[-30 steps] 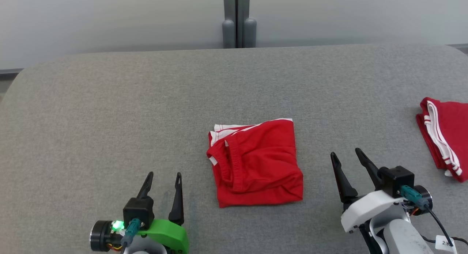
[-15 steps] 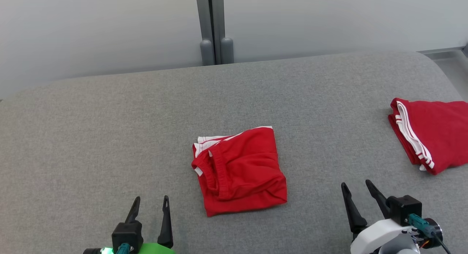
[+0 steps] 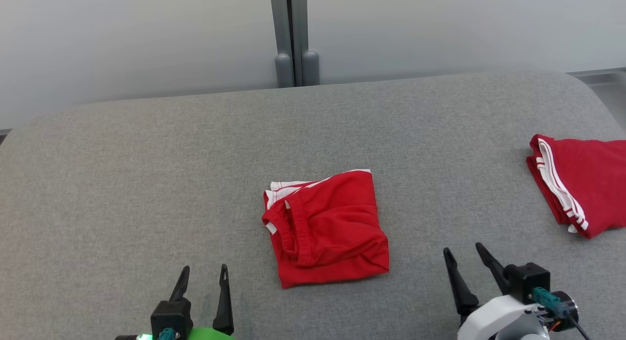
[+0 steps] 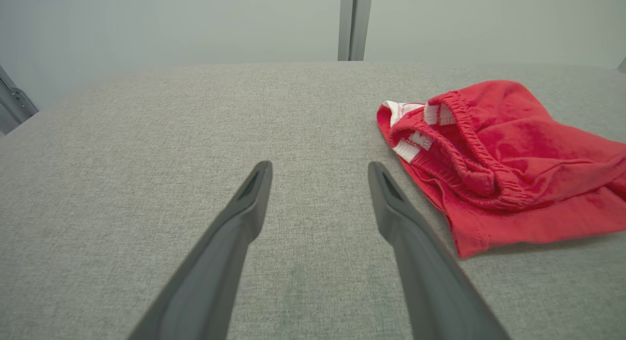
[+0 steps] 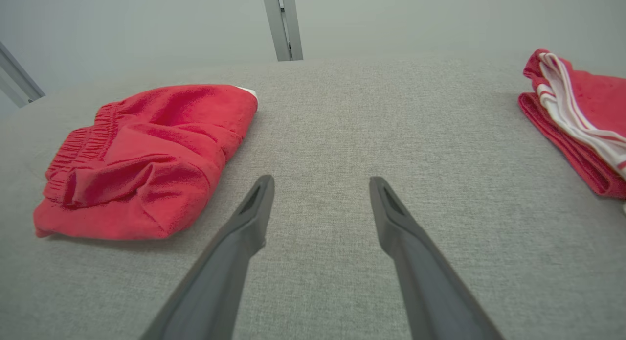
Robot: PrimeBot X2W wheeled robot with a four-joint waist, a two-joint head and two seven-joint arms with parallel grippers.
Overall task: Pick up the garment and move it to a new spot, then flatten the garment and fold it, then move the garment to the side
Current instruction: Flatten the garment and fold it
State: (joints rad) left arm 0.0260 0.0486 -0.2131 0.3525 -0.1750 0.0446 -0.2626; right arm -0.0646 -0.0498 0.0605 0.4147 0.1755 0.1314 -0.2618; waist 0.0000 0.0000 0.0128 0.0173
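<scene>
Grey fabric surface (image 3: pixel 146 159) with a folded red garment (image 3: pixel 327 227) lying between the left fingers (image 3: pixel 224 296) and right fingers (image 3: pixel 456 281), both pairs spread wide, holding nothing.

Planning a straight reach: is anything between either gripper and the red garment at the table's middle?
Nothing visible: bare grey table separates the left gripper and right gripper from the garment. The other folded garment lies off to the right.
</scene>
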